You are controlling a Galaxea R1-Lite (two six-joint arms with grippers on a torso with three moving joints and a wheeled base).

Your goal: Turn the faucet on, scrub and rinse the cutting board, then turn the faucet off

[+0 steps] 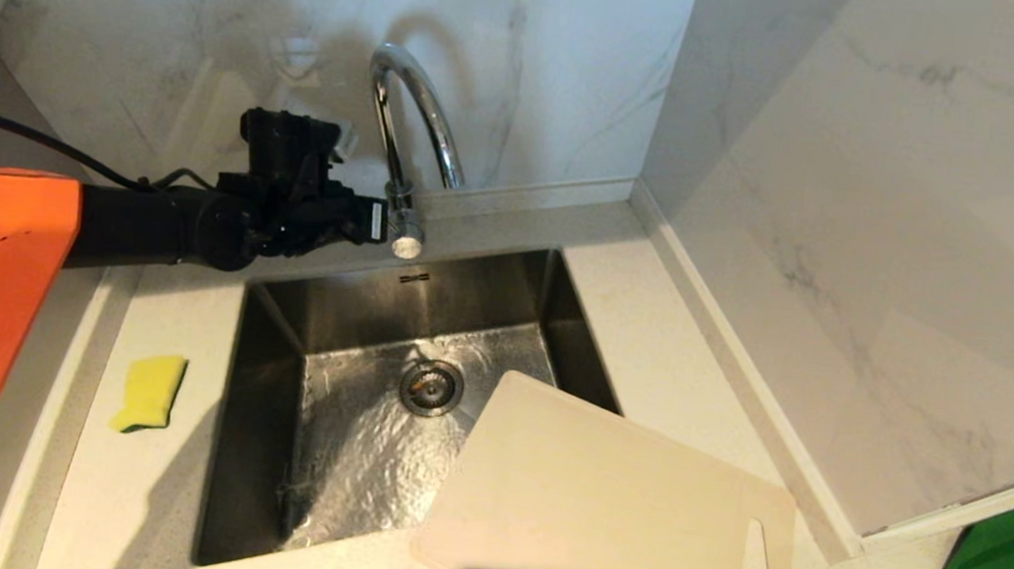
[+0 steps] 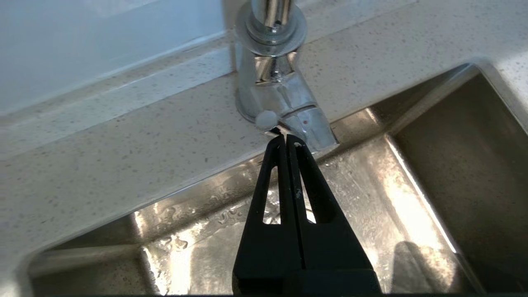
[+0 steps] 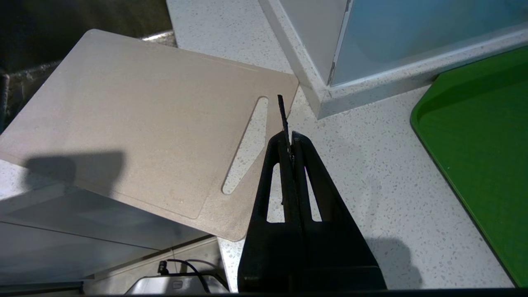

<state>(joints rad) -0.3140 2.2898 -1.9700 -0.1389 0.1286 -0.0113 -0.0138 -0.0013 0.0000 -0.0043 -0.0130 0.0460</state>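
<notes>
The cutting board [image 1: 608, 500] lies just ahead of the right tool [image 3: 291, 138], half on the worktop [image 1: 701, 354], one corner over the sink [image 1: 269, 374]. It looks stiff, light, likely slick when wet; its slot handle seems the best hold. The faucet [image 1: 411, 123] lever touches the left tool [image 2: 285, 140]. Both tools are pressed together, empty.

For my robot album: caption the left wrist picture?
Shut left gripper nudging the faucet lever above the sink.
</notes>
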